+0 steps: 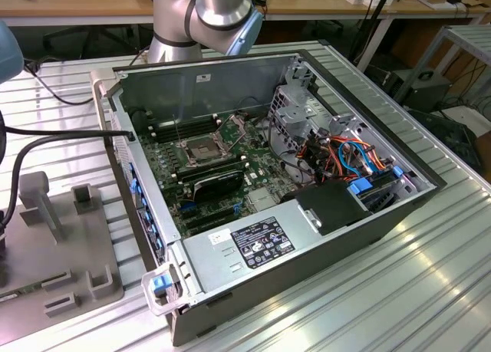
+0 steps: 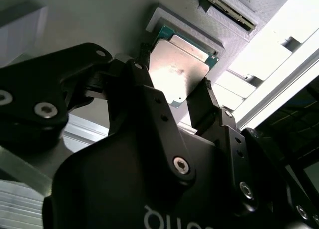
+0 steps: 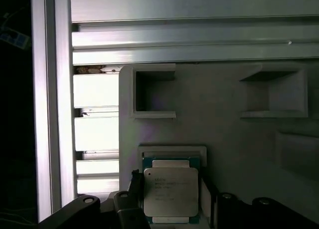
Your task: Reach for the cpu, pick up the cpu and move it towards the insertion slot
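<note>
Pincer: my gripper is around the cpu, one black finger at each of two opposite edges.
Contact: the fingers stand right at the chip's edges; I cannot tell whether they touch it.
Hold: the chip is not lifted; it lies seated in its pocket.
Cpu's place: in a shallow raised-rim recess of the grey holder plate, between my fingers in both wrist views.
Cpu's facing: flat, with its pale metal lid up toward my cameras and a green board edge showing around the lid.
Long axis: near enough square, so none to speak of; its edges run square with the recess.
Insertion slot: on the board inside the open computer case, well apart from the holder plate at the exterior view's left.
Hard to see: my gripper body and the frame edge cut off the chip's near edge in the first wrist view; glare washes out much of the lid in the second wrist view.
</note>
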